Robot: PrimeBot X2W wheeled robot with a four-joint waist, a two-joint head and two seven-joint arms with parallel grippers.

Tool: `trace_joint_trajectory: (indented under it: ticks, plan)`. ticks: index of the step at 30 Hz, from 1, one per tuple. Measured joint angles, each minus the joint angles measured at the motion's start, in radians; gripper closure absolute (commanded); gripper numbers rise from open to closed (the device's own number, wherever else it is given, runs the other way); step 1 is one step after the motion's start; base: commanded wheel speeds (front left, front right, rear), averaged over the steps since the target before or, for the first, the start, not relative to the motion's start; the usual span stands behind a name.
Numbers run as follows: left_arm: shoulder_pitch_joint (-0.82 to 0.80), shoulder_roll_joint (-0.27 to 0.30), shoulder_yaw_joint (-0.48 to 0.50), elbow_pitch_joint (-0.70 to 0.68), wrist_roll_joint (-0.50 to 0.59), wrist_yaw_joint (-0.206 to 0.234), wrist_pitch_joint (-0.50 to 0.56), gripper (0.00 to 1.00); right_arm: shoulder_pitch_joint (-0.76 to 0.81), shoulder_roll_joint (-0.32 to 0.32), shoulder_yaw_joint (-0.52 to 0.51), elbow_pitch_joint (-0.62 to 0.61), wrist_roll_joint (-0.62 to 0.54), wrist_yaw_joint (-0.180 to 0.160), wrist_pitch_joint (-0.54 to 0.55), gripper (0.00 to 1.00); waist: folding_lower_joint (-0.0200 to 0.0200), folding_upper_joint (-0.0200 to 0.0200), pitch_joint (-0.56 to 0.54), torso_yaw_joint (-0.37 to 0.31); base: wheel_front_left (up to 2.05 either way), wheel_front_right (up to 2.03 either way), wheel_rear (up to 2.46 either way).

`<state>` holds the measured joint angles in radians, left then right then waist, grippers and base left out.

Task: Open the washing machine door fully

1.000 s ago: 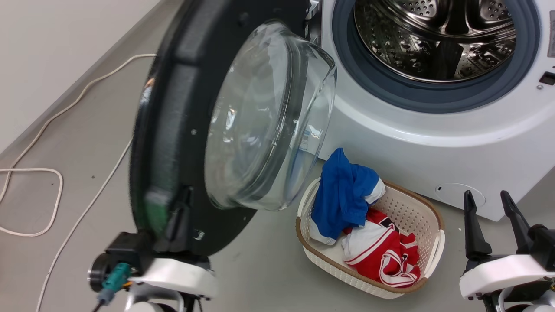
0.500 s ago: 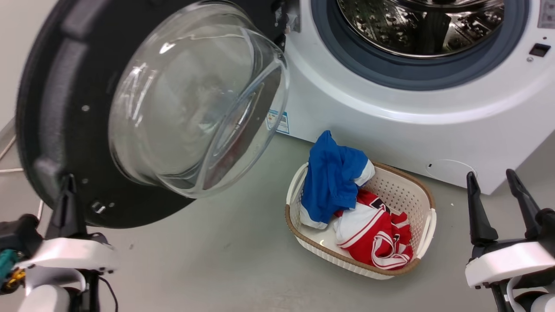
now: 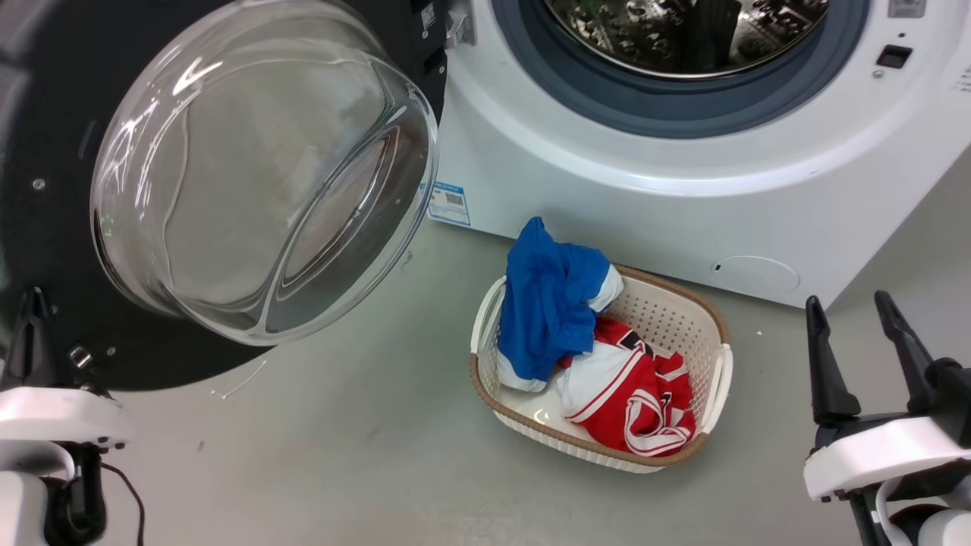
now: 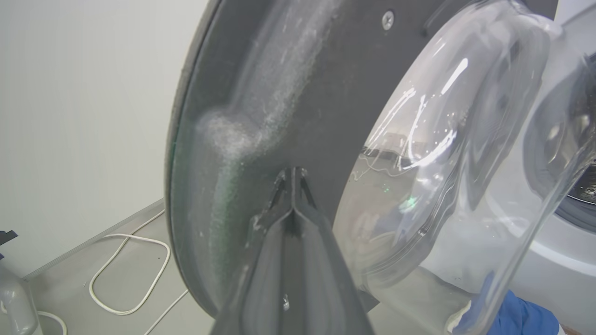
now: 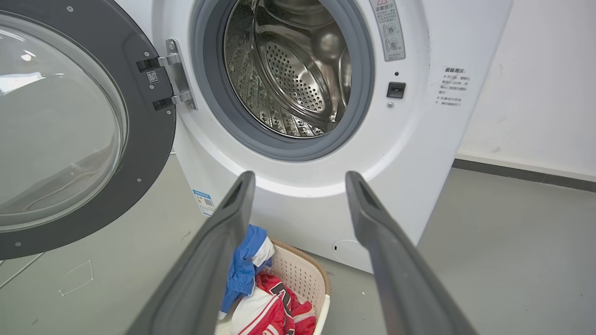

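Head view shows you the washing machine door [image 3: 258, 174] in the upper left of the frame, standing wide out from the white machine [image 3: 683, 212]. It hangs upright from its metal hinge [image 5: 174, 74] at its right edge. The door is round, so it has no long side. Its inside faces you, and the glass bowl [image 4: 447, 153] bulges toward the lower right. I think the door is heavy and stiff and will only turn on the hinge. The glass looks smooth and slippery, and it could break, so leave it alone. Push on the black ring [image 4: 260, 102] instead, out near the left edge, far from the hinge. Your left claw [image 4: 292, 186] is closed with nothing in it, and its tips sit right at that ring. Your right claw [image 3: 848, 318] is spread open and empty at the lower right, well apart from the door. The basket [image 3: 713, 334] sits low in the middle.
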<state>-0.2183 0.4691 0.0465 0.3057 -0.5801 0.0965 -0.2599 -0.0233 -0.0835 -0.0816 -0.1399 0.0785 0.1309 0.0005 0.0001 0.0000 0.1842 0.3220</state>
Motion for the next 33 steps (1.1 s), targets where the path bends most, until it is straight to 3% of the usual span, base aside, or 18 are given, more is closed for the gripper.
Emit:
trace_joint_trajectory:
  ticks: [7, 17, 27, 29, 33]
  plan:
    - [0.056, -0.050, -0.016, -0.043, 0.057, 0.002, 0.000, 1.00, 0.010, 0.011, 0.010, 0.028, 0.007, 0.000, -0.017, 0.00, 0.0000, 0.0000, -0.044, -0.021, 0.00, 0.00, 0.00]
    - [0.172, -0.142, -0.120, -0.195, 0.128, 0.014, -0.003, 1.00, 0.031, 0.023, 0.038, 0.075, 0.012, 0.000, -0.027, 0.00, 0.0000, 0.0000, -0.116, -0.056, 0.00, 0.00, 0.00]
    - [0.223, -0.196, -0.215, -0.282, 0.149, 0.022, 0.024, 1.00, 0.046, 0.024, 0.068, 0.119, 0.015, 0.000, -0.043, 0.00, 0.0000, 0.0000, -0.165, -0.164, 0.00, 0.00, 0.00]
    - [0.228, -0.198, -0.224, -0.275, 0.149, 0.022, 0.027, 0.67, 0.044, 0.022, 0.080, 0.127, 0.015, 0.000, -0.045, 0.00, 0.0000, 0.0000, -0.169, -0.192, 0.00, 0.00, 0.00]
    - [0.230, -0.197, -0.236, -0.257, 0.157, 0.018, 0.028, 0.14, 0.043, 0.016, 0.094, 0.149, 0.021, 0.000, -0.054, 0.00, -0.0001, 0.0000, -0.175, -0.249, 0.00, 0.00, 0.00]
